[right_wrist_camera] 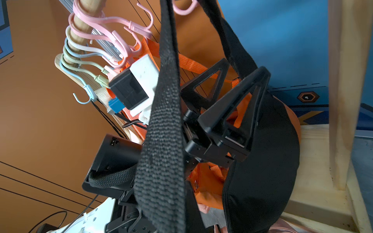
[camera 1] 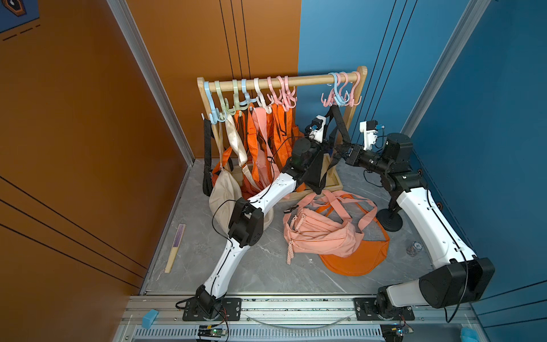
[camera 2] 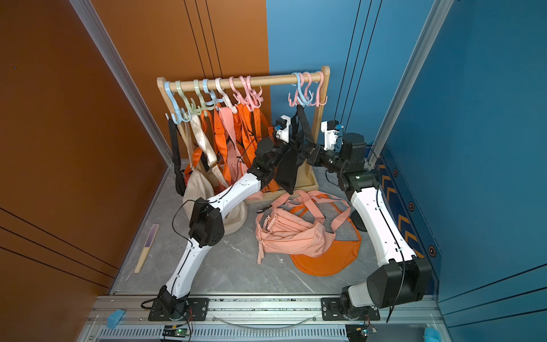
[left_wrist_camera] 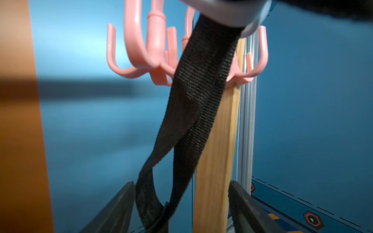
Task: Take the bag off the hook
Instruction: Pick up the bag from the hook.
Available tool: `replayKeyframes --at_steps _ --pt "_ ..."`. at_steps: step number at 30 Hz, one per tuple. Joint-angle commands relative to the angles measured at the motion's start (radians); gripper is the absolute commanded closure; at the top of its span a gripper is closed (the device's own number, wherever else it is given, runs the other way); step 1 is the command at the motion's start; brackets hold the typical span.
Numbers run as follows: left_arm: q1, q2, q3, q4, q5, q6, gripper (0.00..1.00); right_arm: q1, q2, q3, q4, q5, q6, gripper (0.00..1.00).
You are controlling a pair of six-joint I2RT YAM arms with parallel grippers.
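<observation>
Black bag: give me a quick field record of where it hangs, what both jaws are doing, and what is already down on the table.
bag: black bag, hanging, not off yet
strap: black strap looped on the light blue hook at the right end of the wooden rail
left: left gripper, jaws open, strap between them
right: right gripper, jaws shut beside the strap; grip unclear
already down: pink bag lying on orange bag
</observation>
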Motion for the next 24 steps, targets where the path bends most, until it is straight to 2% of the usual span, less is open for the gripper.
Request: replayKeyframes --at_steps 1,6,12,21,24 --pt "0.001 -0.002 -0.009 0.057 -0.065 0.049 0.25 0.01 -0.008 -0.002 -0.001 -0.019 0.001 1.0" --pt "-0.001 -0.005 -0.013 0.077 -0.105 0.072 0.25 0.016 -0.005 -0.001 -0.004 -0.019 -0.002 1.0" --pt "0.014 0.02 0.039 0.083 -0.042 0.046 0.26 0.019 -0.007 0.001 -0.007 -0.019 -0.002 1.0" --pt "0.016 0.111 0.156 0.079 0.022 -0.028 0.51 0.027 -0.028 0.012 -0.05 -0.015 -0.015 1.0" --pt "0.009 0.126 0.18 0.079 0.032 -0.033 0.64 0.028 -0.037 0.011 -0.072 -0.013 -0.025 1.0"
